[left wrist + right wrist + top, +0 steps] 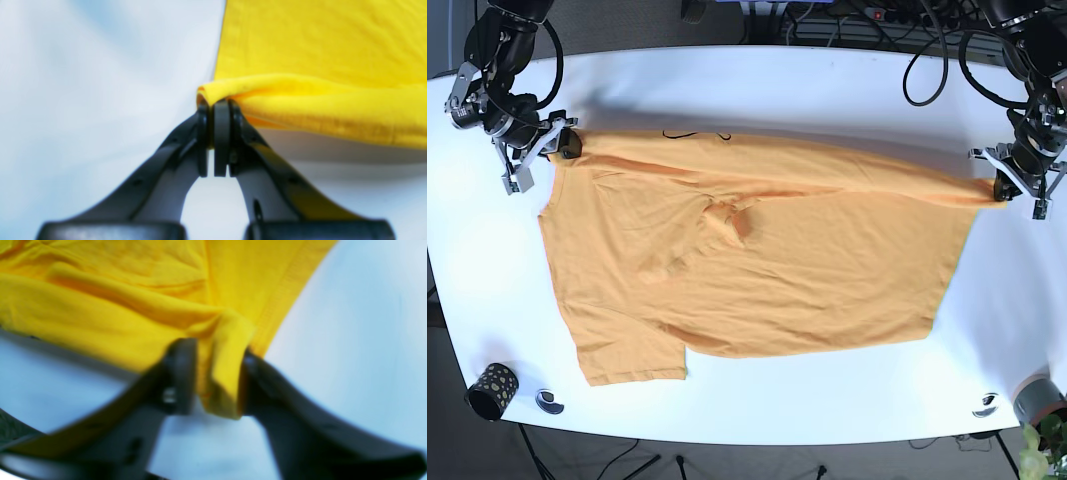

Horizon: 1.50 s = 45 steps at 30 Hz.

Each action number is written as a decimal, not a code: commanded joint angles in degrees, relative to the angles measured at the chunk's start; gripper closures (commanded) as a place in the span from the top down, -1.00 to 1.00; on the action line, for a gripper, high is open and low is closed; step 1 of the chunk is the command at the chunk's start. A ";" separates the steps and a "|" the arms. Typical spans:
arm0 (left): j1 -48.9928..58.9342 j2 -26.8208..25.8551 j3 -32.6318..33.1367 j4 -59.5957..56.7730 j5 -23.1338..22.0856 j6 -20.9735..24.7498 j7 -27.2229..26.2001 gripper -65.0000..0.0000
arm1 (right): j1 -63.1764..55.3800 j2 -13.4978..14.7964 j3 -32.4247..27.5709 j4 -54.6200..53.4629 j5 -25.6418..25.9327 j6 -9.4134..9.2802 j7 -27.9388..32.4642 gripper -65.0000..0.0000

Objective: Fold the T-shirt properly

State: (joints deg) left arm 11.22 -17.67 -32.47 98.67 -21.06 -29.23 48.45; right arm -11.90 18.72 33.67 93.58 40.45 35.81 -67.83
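A yellow T-shirt (757, 255) lies spread out on the white surface (757, 85). It takes up most of the middle, from the left side almost to the right side.

The far edge of the shirt is folded over toward the near side, so a long fold runs from left to right. Each end of that fold is between the jaws of one arm.

The left gripper (217, 110) is at the right end of the fold in the base view. Its jaws are pressed together on a rolled bit of the shirt's corner. The cloth hangs off to one side of the jaws, and bare white surface is on the other side.

The right gripper (217, 373) is at the left end of the fold in the base view, by the sleeve. Its jaws are opening around a thick bunch of the shirt's hem.

The near edge of the shirt lies flat, with one sleeve (632, 360) sticking out at the near left. There is open white room along the far side and along the near side.

A small dark spotted cup (492, 390) sits at the near left corner, well apart from the shirt.
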 commanded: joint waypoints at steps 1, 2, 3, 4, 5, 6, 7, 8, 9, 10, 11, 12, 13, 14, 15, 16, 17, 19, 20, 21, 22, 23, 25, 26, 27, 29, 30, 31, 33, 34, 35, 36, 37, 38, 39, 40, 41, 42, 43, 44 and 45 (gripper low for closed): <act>-1.33 -1.19 -0.28 -0.26 -0.52 0.00 -0.93 -0.97 | 0.43 1.10 0.48 2.20 1.09 0.01 0.89 0.02; -1.60 -1.19 -0.19 -0.87 -0.52 0.00 -0.93 -0.97 | 0.43 1.10 0.48 2.73 1.09 0.01 0.89 0.19; -2.21 -1.19 -0.19 -1.13 -0.52 0.00 -0.93 -0.97 | 0.43 1.10 0.48 2.99 1.09 0.01 0.89 0.28; -2.83 -1.19 -0.19 -1.40 -0.52 0.00 -0.93 -0.97 | 0.43 1.10 0.48 3.17 0.92 0.01 0.89 0.33; -3.62 -1.19 -0.19 -1.49 -0.52 0.00 -0.93 -0.97 | 0.43 1.10 0.48 3.25 0.83 0.01 0.89 0.34; -4.23 -1.19 -0.19 -1.49 -0.52 0.00 -0.84 -0.97 | 0.43 1.10 0.48 3.25 0.83 0.01 0.89 0.35; -4.76 -1.27 0.07 -1.49 -0.52 0.00 -0.75 -0.96 | 0.43 1.10 0.48 3.25 0.83 0.01 0.89 0.35; -5.38 -1.36 0.78 -1.49 -0.52 0.00 -0.67 -0.93 | 0.43 1.10 0.48 3.25 1.00 0.01 0.89 0.35; -6.08 -2.06 1.92 -1.49 -0.52 0.00 -0.67 -0.85 | 0.52 1.10 0.40 3.25 1.00 0.01 0.89 0.35; -6.52 -2.86 2.71 -1.49 -0.52 0.09 -0.67 -0.79 | 0.52 1.10 0.40 3.25 1.00 0.01 0.89 0.35; -7.05 -3.65 4.03 -1.49 -0.52 0.18 -0.67 -0.70 | 0.52 1.02 0.31 3.25 1.00 0.01 0.89 0.35; -7.66 -4.09 5.00 -1.49 -0.52 0.27 -0.75 -0.62 | 0.96 1.02 0.31 3.25 1.00 0.01 0.89 0.35; -8.28 -4.17 5.52 -1.49 -0.52 0.27 -0.84 -0.56 | 1.22 1.02 0.31 3.25 1.00 0.01 0.89 0.35; -8.72 -4.26 5.70 -1.57 -0.52 0.27 -0.84 -0.53 | 1.40 1.02 0.31 3.17 1.00 0.01 0.89 0.35; -9.51 -4.26 5.70 -1.75 -0.44 0.27 -0.84 -0.49 | 1.40 1.02 0.31 2.99 1.00 0.01 0.89 0.35; -10.12 -4.35 5.79 -2.72 -0.44 0.27 -0.84 -0.46 | 1.57 1.02 0.31 2.99 1.00 0.01 0.89 0.35; -10.74 -4.35 5.88 -3.86 -0.44 0.27 -0.75 -0.43 | 1.57 1.02 0.31 2.99 1.09 0.01 0.89 0.35; -12.23 -4.44 5.96 -6.94 -0.08 0.27 -0.67 -0.30 | 1.66 1.02 0.31 3.08 1.09 0.10 0.89 0.35; -13.03 -4.44 5.96 -8.43 0.80 0.27 -0.67 -0.23 | 1.75 1.02 0.31 3.08 1.09 0.10 0.89 0.35; -13.82 -4.44 5.96 -10.01 2.20 0.27 -0.67 -0.14 | 2.10 1.02 0.31 3.08 1.09 0.19 0.89 0.35; -14.52 -4.44 5.96 -11.68 4.22 0.09 -0.67 -0.03 | 2.45 1.02 0.31 3.08 1.09 0.19 0.89 0.35; -15.31 -4.44 5.96 -13.00 6.42 0.00 -0.67 0.07 | 2.54 1.02 0.31 3.08 1.09 0.28 0.89 0.35; -16.54 -4.44 5.96 -15.73 10.73 -0.17 -1.02 0.28 | 2.80 1.02 0.31 3.17 1.18 0.36 0.89 0.35; -16.98 -4.44 5.96 -16.78 12.05 -0.17 -1.02 0.36 | 2.89 1.02 0.31 3.17 1.18 0.36 0.89 0.35; -17.25 -4.44 5.96 -17.40 12.75 -0.44 -1.02 0.44 | 2.89 1.02 0.31 3.17 1.18 0.36 0.89 0.35; -17.69 -4.44 5.96 -18.19 13.02 -2.99 -1.37 0.59 | 3.07 1.10 0.31 3.25 1.18 0.36 0.89 0.35; -17.69 -4.53 5.96 -18.19 13.02 -3.95 -1.81 0.62 | 3.42 1.10 0.31 3.34 1.18 0.36 0.89 0.35; -17.60 -4.97 5.96 -18.10 13.10 -5.01 -2.42 0.65 | 3.95 1.10 0.31 3.78 1.18 0.36 0.89 0.35; -17.69 -5.49 5.79 -18.10 12.93 -6.50 -3.48 0.68 | 4.21 0.93 0.04 5.19 1.18 0.36 0.89 0.35; -17.77 -5.49 5.70 -18.19 12.84 -6.68 -3.65 0.69 | 4.30 0.58 -0.04 5.80 1.18 0.36 0.89 0.35; -18.04 -5.49 5.52 -18.10 12.75 -6.85 -3.65 0.70 | 4.56 -0.13 -0.75 6.60 1.18 0.36 0.89 0.35; -18.56 -5.49 5.08 -17.75 12.75 -6.94 -3.65 0.70 | 4.65 -0.39 -1.54 7.12 1.00 0.36 0.89 0.35; -19.09 -5.49 4.56 -17.05 12.75 -6.94 -3.57 0.70 | 4.65 -0.39 -2.33 7.47 0.92 0.36 0.89 0.35; -19.53 -5.49 3.50 -16.08 12.49 -6.94 -3.57 0.70 | 5.26 -0.39 -3.38 7.83 0.92 0.36 0.98 0.35; -19.62 -5.49 2.71 -15.46 11.96 -6.94 -3.57 0.70 | 6.23 -0.57 -4.18 7.91 0.83 0.36 0.98 0.35; -19.71 -5.49 2.36 -15.20 11.43 -6.94 -3.57 0.70 | 6.85 -0.57 -4.70 7.74 0.83 0.36 0.98 0.35; -19.71 -5.49 2.09 -15.02 10.55 -6.94 -3.57 0.70 | 7.64 -0.65 -5.23 7.30 0.83 0.36 0.98 0.35; -19.71 -5.49 2.45 -14.85 9.76 -6.94 -3.57 0.70 | 8.60 -0.74 -5.93 6.24 0.83 0.28 1.06 0.35; -19.71 -5.49 2.80 -14.67 9.06 -6.94 -3.57 0.70 | 9.92 -1.45 -6.46 4.93 0.74 0.19 1.06 0.35; -19.71 -5.49 2.97 -14.59 8.71 -6.94 -3.48 0.70 | 11.07 -1.80 -6.55 3.96 0.74 0.19 1.06 0.35; -19.62 -5.49 3.15 -14.59 8.36 -6.94 -3.48 0.70 | 12.65 -2.15 -6.64 2.38 0.74 0.19 1.06 0.35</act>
State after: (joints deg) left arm -7.75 -22.46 -29.34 83.07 -11.68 -36.01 45.52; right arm -1.32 16.32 27.00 96.60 40.51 36.01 -67.85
